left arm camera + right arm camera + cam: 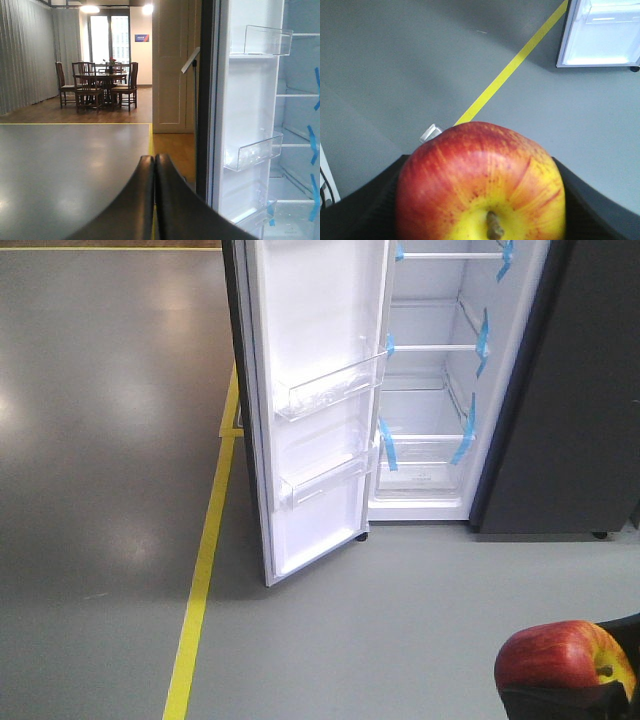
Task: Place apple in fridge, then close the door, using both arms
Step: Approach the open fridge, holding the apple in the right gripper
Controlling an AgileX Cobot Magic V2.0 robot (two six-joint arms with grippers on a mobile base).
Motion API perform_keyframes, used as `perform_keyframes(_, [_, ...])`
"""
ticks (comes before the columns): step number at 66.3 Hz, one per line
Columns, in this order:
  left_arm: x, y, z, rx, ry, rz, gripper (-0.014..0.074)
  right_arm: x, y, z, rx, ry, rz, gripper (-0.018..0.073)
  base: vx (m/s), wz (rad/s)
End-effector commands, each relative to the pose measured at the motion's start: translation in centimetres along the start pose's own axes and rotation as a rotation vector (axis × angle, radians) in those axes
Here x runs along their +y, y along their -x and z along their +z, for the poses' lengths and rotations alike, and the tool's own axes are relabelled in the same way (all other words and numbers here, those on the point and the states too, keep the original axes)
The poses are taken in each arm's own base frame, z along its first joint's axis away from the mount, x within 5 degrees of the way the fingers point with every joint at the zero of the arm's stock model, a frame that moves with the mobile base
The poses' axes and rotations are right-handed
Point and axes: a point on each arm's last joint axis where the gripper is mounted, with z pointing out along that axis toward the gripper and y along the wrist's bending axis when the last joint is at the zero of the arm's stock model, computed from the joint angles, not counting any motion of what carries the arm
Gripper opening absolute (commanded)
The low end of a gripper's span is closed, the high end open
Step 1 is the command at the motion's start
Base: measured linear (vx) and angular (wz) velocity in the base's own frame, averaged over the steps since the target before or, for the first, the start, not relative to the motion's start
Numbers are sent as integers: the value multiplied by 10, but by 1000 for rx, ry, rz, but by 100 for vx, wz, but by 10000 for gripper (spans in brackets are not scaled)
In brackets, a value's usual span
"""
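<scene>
The apple [555, 655], glossy red with a yellow patch, sits at the bottom right of the front view with my right gripper [585, 672] shut on it. In the right wrist view the apple [480, 185] fills the lower middle, stem toward the camera, and black fingers [365, 200] press both its sides. The fridge [425, 300] stands ahead, white inside with blue tape on its shelves. Its door [320, 330] hangs wide open to the left, with clear bins on it. My left gripper [154, 159] is shut on nothing, just left of the door [250, 100].
A yellow floor line [205, 560] runs from the fridge's left side toward me over grey floor. A dark grey panel [570, 390] stands right of the open compartment. A dining table with chairs [100, 82] stands far off. A small white scrap [431, 133] lies on the floor.
</scene>
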Motion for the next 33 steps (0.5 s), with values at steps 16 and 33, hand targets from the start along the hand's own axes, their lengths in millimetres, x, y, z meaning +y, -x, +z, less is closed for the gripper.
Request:
perform_keyframes(16, [0,-2,-1,-58,-8,-17,-6,2,11,-6,-85,6,-8,186,11,3])
perform_keyframes(33, [0,-2,-1,-58,-8,-17,-6,2,11,-6,-85,6,-8,186,12,3])
